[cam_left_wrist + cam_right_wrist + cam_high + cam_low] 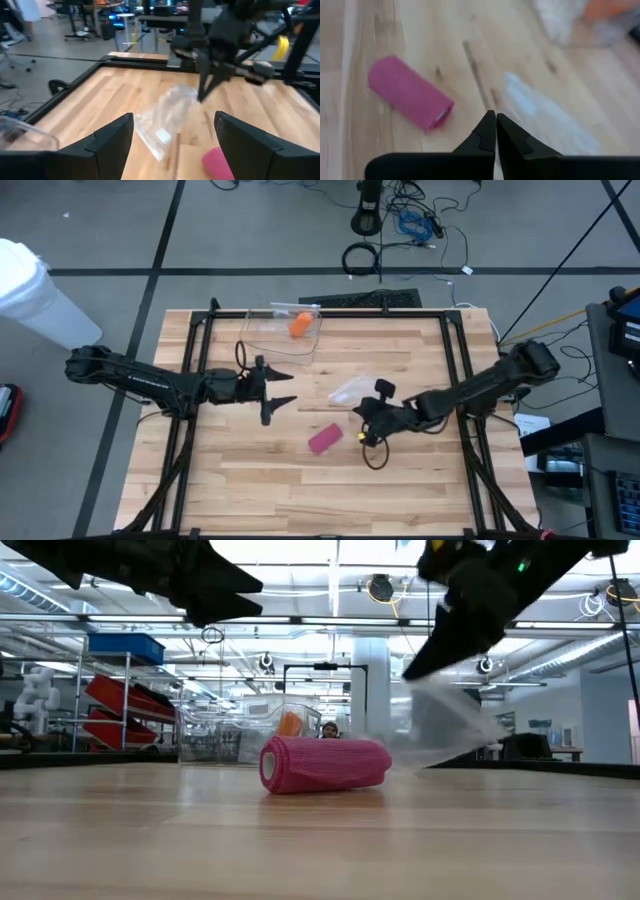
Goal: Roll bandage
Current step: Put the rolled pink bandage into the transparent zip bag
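The pink bandage roll [324,438] is lying on its side on the wooden surface [250,480], nearest the front edge of everything here, and nothing is touching it.

Just behind the roll and a bit to its right is the right pincer [366,416]. Its fingers are pressed together, and in the low view a clear plastic bag [350,391] hangs from them, lifted off the wood, so it looks like it's pinching the bag's edge. In the right wrist view the two fingertips [488,131] meet right over the plastic, with the roll off to one side.

Behind the roll and well off to its left is the left pincer [287,388], spread wide and holding nothing, pointing toward the bag.

Farther back from the roll, near the far edge, there's a clear plastic container [281,329] with something orange [299,325] inside it; I can't tell what that is.
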### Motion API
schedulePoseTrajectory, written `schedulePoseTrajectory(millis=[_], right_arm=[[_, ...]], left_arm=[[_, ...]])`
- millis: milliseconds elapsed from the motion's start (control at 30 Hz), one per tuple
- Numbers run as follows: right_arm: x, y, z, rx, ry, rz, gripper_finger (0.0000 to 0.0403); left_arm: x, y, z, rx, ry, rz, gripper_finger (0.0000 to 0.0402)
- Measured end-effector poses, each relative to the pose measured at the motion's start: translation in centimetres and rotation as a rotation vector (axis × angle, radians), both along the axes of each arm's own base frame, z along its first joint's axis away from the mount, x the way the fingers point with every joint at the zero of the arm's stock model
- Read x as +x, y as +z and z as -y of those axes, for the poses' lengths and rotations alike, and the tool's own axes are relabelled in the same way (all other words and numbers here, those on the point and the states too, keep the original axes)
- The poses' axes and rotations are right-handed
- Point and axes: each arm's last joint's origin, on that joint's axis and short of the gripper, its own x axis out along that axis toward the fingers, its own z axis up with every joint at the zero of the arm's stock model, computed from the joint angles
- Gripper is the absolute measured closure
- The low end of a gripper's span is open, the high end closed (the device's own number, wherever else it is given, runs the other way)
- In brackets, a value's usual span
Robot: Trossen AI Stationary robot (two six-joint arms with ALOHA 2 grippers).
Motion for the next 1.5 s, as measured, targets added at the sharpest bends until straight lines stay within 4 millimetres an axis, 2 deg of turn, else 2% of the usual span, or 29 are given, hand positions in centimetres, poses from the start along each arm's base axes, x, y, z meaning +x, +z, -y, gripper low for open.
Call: schedulePoseTrajectory(millis=[233,400,567,767,1000,1100,1333,1500], right_arm=[[-1.6,3.3,-1.2,-0.040,0.008,0.153,0.0403],[-2.0,5.5,-1.7,-0.040,0.061,0.286,0.0403],[-2.1,7.1,-1.7,-0.076,0.062,0.385,0.0403],[-2.2,7.7,-1.7,-0.116,0.023,0.432,0.0403],[-2.0,8.7,-1.9,-0.109,0.028,0.516,0.0403],[-2.0,9.0,-2.0,-0.120,0.029,0.541,0.0403],[-2.1,9.2,-1.9,-0.152,-0.052,0.561,0.0403],[-2.1,9.4,-1.9,-0.137,-0.059,0.579,0.0403]], left_arm=[[0.6,-0.7,0.3,0.025,-0.079,-0.027,0.0118],[1.6,-1.4,0.4,0.069,-0.093,-0.017,0.0118],[2.7,-2.4,0.9,0.134,-0.212,-0.007,0.0118],[3.2,-3.2,1.1,0.157,-0.221,-0.036,0.0118],[4.1,-3.4,1.2,0.169,-0.209,0.043,0.0118],[4.5,-4.3,1.3,0.187,-0.193,0.012,0.0118],[6.6,-4.6,2.1,0.219,-0.226,0.006,0.0118],[9.1,-5.4,3.3,0.277,-0.205,-0.032,0.0118]])
